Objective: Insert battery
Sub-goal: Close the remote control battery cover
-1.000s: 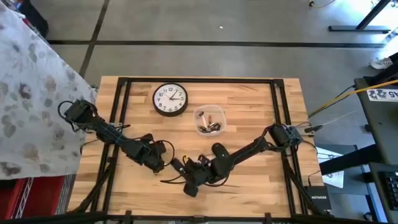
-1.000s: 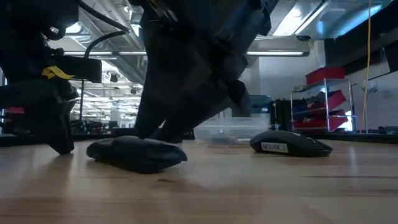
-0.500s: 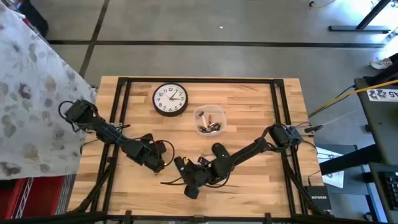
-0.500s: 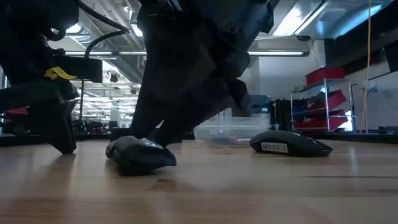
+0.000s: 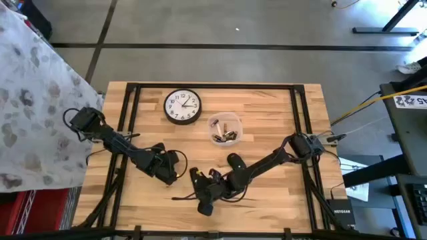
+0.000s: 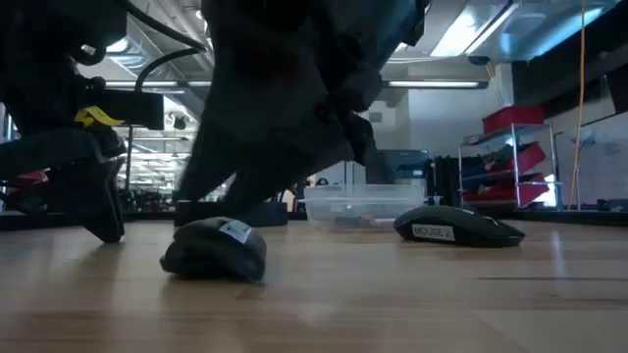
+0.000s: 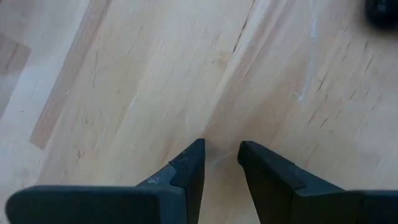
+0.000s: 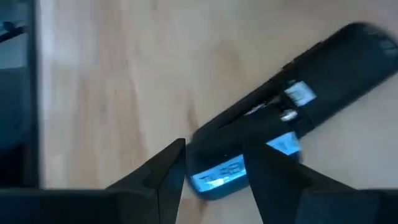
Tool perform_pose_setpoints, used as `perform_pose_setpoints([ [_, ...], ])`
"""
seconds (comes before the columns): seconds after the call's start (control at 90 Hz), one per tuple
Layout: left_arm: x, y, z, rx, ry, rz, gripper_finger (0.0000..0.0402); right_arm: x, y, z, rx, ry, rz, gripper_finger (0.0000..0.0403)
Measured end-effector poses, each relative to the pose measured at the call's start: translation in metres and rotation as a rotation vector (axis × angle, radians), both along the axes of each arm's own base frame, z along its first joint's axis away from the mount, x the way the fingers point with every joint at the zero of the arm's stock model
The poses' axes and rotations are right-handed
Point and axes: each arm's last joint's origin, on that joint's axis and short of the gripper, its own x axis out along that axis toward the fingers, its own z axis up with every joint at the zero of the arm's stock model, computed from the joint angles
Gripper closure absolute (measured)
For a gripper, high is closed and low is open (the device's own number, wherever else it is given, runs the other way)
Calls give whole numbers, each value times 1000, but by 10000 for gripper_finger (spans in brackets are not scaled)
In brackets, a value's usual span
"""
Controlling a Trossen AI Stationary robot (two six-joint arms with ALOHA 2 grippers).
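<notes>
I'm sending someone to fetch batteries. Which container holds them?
On the wooden table, find the round wall clock near the far edge. Just right of it sits a small clear plastic tub holding batteries, the only transparent thing there; the mouse nearby is black.

The left gripper hangs low over the wooden table, its two dark fingers set a little apart — a narrow strip of pale wood shows between the tips, and nothing is held there. The planks run slantwise under it, with darker grain lines and a faint whitish scuff further out. At the far corner of the view a dark object just shows — too cropped to identify.
</notes>
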Motion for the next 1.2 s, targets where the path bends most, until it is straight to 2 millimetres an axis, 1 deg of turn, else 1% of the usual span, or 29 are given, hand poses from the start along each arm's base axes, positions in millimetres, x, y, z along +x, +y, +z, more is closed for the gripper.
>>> perform_pose_setpoints([
  [0.1, 0, 0, 0, 3, -3, 1, 306, -7, -5, 6, -25, 27, -127, 256],
  [0.178, 0, 0, 0, 3, -5, 1, 306, -10, -9, 5, -5, 78, -184, 256],
  [0.244, 1, 0, 0, 2, -8, 1, 306, -12, -9, -2, 15, 128, -183, 256],
  [0.344, 2, -1, 0, -9, -25, 1, 306, -11, -7, -12, 42, 152, -167, 256],
  [0.444, 5, -2, 0, -24, -46, -6, 306, -8, -5, -20, 61, 154, -157, 256],
  [0.544, 6, -3, 0, -34, -58, -7, 306, -7, -5, -24, 57, 146, -160, 256],
  [0.767, 6, -4, 0, -39, -60, -8, 306, -4, -4, -24, 51, 113, -168, 256],
  [1.2, 6, -4, 0, -39, -59, -9, 306, 2, -2, -15, 21, 68, -142, 256],
])
